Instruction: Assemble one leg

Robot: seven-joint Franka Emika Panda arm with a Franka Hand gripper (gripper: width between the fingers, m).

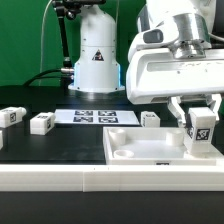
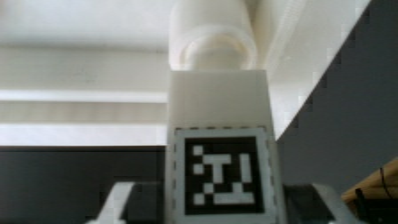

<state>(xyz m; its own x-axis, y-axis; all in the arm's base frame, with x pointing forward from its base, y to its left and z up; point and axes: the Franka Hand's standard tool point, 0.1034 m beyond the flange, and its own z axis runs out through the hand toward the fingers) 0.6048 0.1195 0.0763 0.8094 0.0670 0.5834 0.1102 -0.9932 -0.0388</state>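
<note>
My gripper is shut on a white leg with a black-and-white tag facing the camera. It holds the leg upright over the right part of the large white tray-like piece, close to or touching its surface. In the wrist view the leg fills the middle, tag towards the camera, its round end pointing away. The gripper has its fingers against both sides of the leg.
Three more tagged white legs lie on the black table: two at the exterior view's left and one behind the tray-like piece. The marker board lies between them. A white robot arm base is at the back.
</note>
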